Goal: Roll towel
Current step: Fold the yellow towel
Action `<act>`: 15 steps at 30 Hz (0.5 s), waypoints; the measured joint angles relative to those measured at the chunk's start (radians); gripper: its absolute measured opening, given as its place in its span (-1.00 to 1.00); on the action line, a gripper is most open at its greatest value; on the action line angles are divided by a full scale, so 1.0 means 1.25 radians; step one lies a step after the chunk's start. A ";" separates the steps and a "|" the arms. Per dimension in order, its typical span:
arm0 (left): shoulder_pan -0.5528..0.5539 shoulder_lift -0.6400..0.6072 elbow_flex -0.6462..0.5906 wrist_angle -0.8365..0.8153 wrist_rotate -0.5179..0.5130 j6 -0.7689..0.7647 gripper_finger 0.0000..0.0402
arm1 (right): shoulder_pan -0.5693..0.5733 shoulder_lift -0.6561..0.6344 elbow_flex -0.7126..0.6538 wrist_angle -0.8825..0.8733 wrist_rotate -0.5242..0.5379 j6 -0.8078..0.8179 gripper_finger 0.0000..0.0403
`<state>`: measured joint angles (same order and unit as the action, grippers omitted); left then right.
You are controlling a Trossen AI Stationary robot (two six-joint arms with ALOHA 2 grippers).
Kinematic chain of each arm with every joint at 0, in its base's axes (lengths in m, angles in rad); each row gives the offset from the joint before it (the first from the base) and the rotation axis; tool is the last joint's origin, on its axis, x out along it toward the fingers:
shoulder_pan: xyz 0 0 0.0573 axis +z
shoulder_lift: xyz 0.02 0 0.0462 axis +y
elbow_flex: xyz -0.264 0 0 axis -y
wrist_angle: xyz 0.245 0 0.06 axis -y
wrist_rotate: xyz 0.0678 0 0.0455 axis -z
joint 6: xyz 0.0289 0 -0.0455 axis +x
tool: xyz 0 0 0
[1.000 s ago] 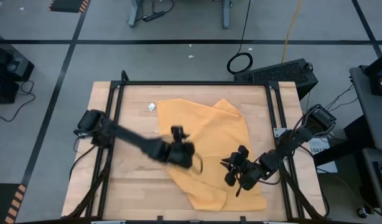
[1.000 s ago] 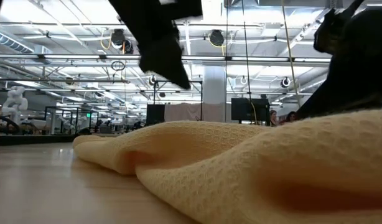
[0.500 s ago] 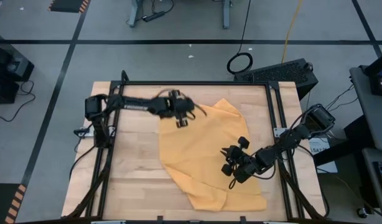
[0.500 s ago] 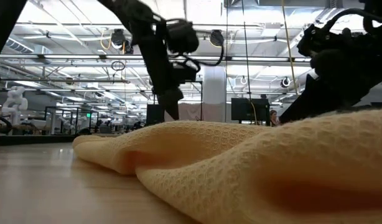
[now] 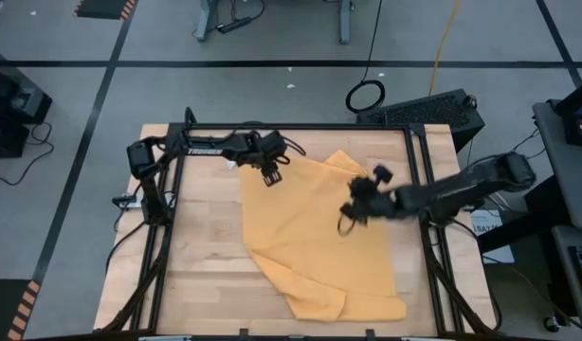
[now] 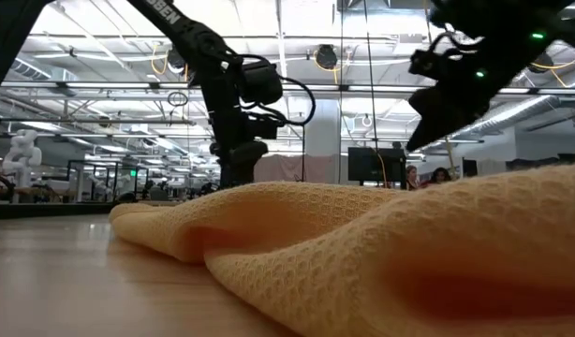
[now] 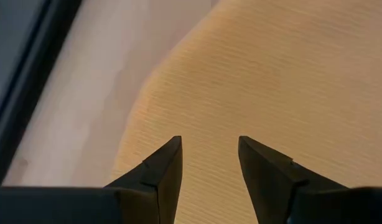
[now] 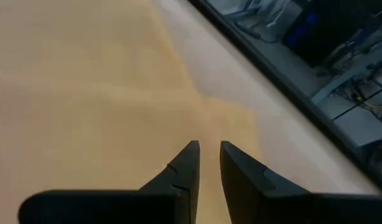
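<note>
Both arms have been carried toward the far half of the table since a second ago, the left from the middle to the far-left corner of the cloth, the right from the near-right area up to the cloth's right side. Nearest the front edge, the towel (image 5: 319, 237) is seen as a mustard-yellow sheet lying unrolled on the wooden table (image 5: 201, 265), its near end rumpled into a thick fold, its weave waffled in the low view. Farther back, the right gripper (image 5: 348, 216) is held above the towel's right part, fingers nearly pressed together and nothing pinched. Farthest, the left gripper (image 5: 269, 175) is poised over the towel's far-left corner, fingers spread partway, empty.
</note>
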<state>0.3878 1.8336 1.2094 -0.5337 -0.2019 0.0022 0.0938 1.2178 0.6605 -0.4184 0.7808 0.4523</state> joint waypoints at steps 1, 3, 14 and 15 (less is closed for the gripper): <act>-0.007 0.000 -0.006 0.003 0.000 -0.006 -0.19 | -0.053 -0.027 0.000 0.011 -0.039 -0.059 -0.73; -0.024 0.000 -0.019 0.002 0.000 -0.019 -0.19 | -0.157 -0.069 0.000 0.035 -0.110 -0.161 -0.73; -0.098 0.000 -0.106 0.093 -0.013 -0.091 -0.19 | -0.596 0.011 0.001 0.229 -0.623 -0.309 -0.73; -0.102 0.000 -0.113 0.094 -0.015 -0.098 -0.19 | -0.610 0.035 0.001 0.243 -0.655 -0.309 -0.73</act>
<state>0.2608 1.8336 1.0686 -0.4162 -0.2208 -0.1207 -0.6692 1.2617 0.6621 -0.1148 -0.0377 0.0660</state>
